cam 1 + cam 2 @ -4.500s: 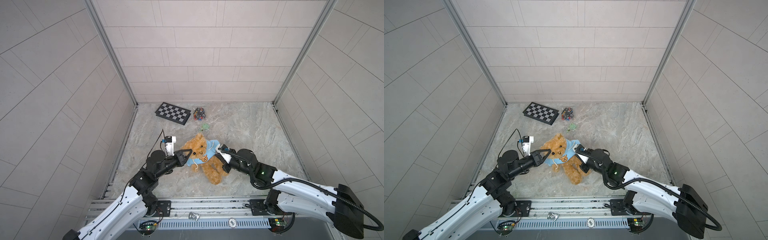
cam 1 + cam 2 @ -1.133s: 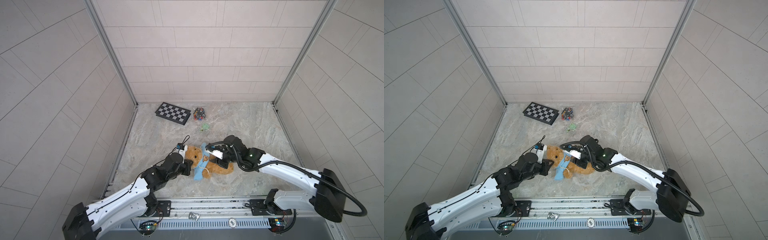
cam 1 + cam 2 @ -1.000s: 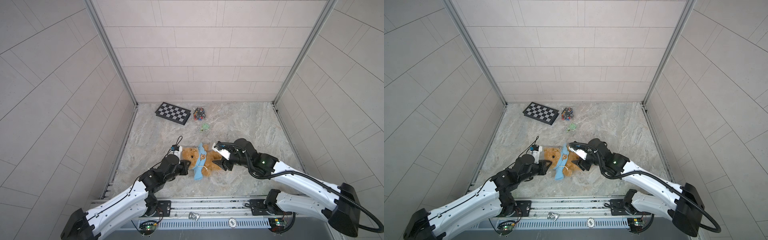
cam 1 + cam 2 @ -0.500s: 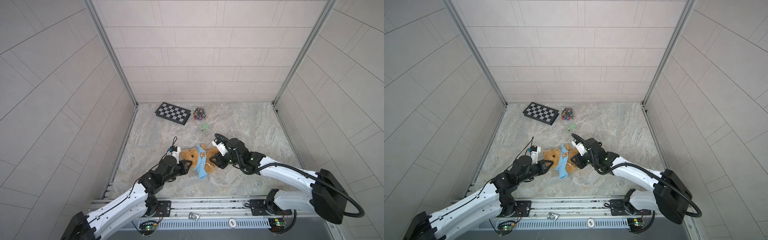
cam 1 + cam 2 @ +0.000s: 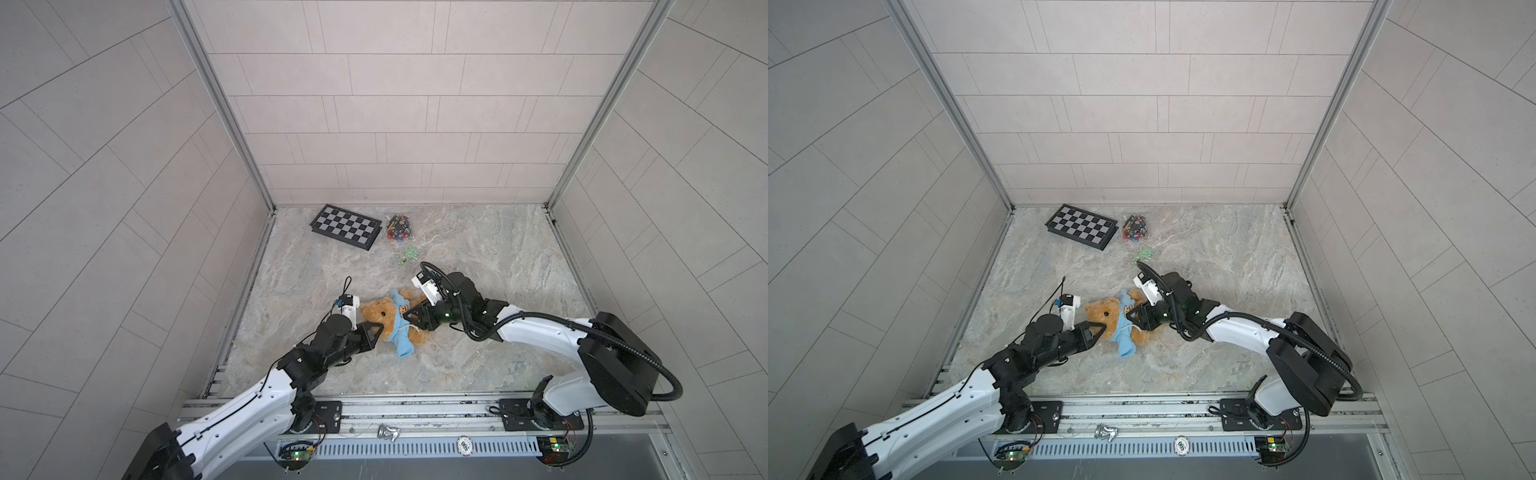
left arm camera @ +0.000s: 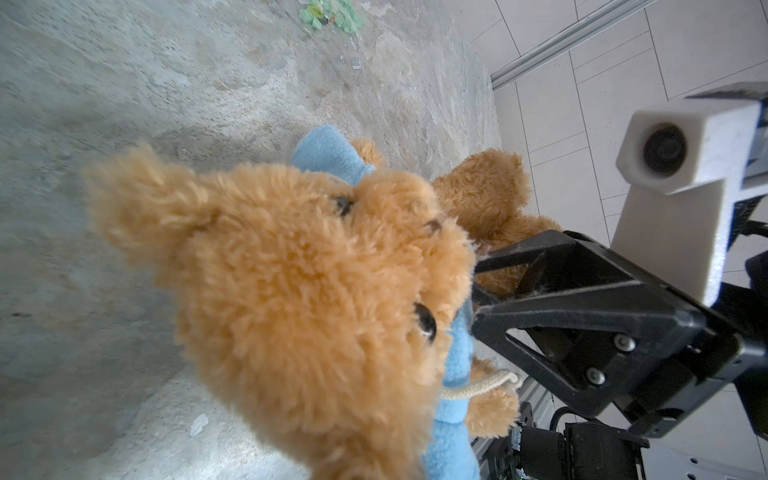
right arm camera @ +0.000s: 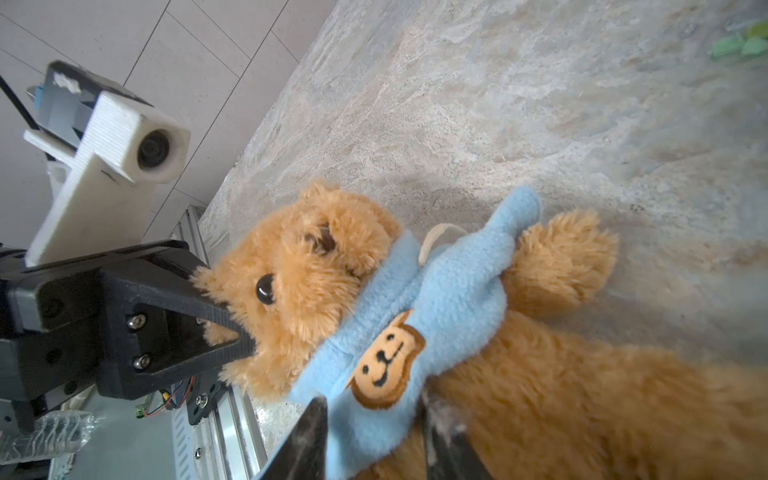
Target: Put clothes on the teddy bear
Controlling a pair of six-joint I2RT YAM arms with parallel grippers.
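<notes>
Bear (image 5: 380,309) lying on worktop (image 5: 490,249), front-centre, between both arms, blue hoodie (image 5: 403,345) round torso. Left end effector (image 5: 378,330) clamped on bear's head fur. Right end effector (image 7: 370,415) open over hoodie front.

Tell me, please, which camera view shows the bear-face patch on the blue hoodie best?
The right wrist view: the bear-face patch sits close and sharp on the blue hoodie. In both top views it is only a tiny speck. The left wrist view hides it behind the head of the teddy bear.
</notes>
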